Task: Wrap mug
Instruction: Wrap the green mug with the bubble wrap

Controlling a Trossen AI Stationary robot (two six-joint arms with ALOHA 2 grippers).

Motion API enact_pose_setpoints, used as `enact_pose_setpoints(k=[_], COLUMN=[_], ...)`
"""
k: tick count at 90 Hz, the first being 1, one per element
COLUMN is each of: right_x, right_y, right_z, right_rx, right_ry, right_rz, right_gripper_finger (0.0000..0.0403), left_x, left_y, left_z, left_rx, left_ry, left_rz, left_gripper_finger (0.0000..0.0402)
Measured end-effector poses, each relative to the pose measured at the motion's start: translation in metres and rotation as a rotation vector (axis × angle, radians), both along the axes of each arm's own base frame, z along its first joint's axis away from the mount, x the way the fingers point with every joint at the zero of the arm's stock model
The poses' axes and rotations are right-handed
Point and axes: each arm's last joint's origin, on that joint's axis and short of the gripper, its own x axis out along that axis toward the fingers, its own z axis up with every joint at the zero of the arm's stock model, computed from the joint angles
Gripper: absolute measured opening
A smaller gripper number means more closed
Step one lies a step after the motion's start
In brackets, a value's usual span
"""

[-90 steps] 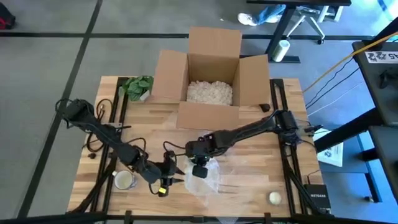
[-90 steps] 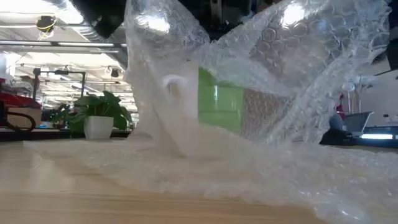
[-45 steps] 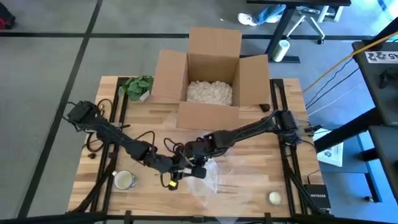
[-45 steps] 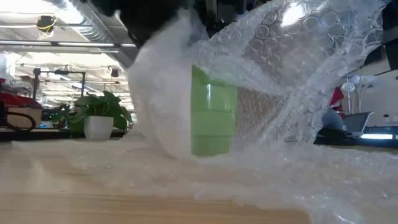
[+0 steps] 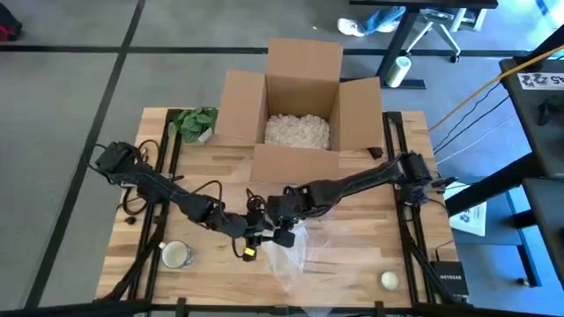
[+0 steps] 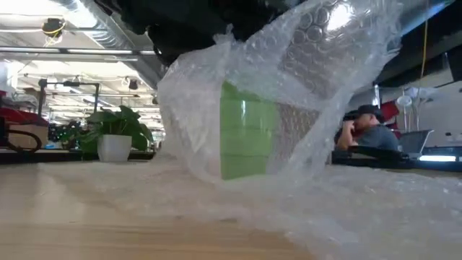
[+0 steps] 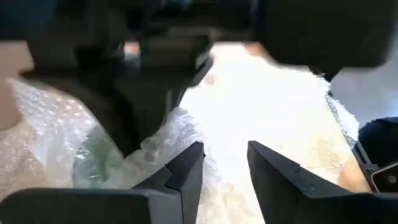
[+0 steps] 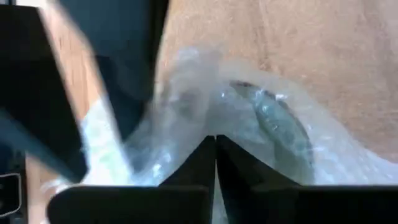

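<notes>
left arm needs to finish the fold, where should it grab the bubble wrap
Best guess: the loose raised edge of the bubble wrap on the left gripper's side of the green mug, coming in level from that side. The sheet already drapes over the upright mug and the right gripper pinches it on top, so that standing flap is the free part; the flat sheet on the table offers no edge.

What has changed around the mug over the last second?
The left claw swung in from near the white cup toward the table's centre, next to the right claw, and stands open. The clear bubble wrap sheet got pulled further over the green mug, hiding its handle. The right claw stayed shut on the wrap; the cardboard box and potted plant stayed put.
</notes>
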Motion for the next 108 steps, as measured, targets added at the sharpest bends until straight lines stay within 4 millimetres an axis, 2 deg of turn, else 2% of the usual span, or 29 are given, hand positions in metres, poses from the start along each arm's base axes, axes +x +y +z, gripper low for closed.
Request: enact_pose_setpoints(k=[18,38,52,70,83,98,108], right_x=[-0.012,-0.030,-0.040,-0.063,-0.072,-0.072,-0.065], right_y=[-0.001,0.017,0.028,0.045,0.061,0.078,0.087], right_z=[0.027,0.046,0.037,0.028,0.010,-0.009,-0.012], right_rx=[-0.029,-0.028,-0.047,-0.124,-0.102,-0.011,0.073], right_ry=[-0.052,-0.072,0.022,0.162,0.188,0.081,-0.048], right_rz=[-0.018,0.029,0.011,-0.056,-0.055,-0.046,-0.050], right_gripper_finger=[0.0000,0.0000,0.0000,0.0000,0.0000,0.0000,0.0000], left_x=[0.002,0.006,0.006,0.005,0.005,0.005,0.005], left_y=[0.010,0.022,0.026,0.025,0.025,0.025,0.025], left_z=[-0.004,-0.005,-0.007,-0.009,-0.008,-0.008,-0.008], left_rx=[0.004,-0.016,-0.051,-0.063,-0.074,-0.074,-0.074], left_ry=[0.039,0.054,0.087,0.106,0.105,0.104,0.104], left_rz=[0.030,0.048,0.045,0.053,0.059,0.059,0.059], left_gripper_finger=[0.0111,0.0111,0.0111,0.0111,0.0111,0.0111,0.0111])
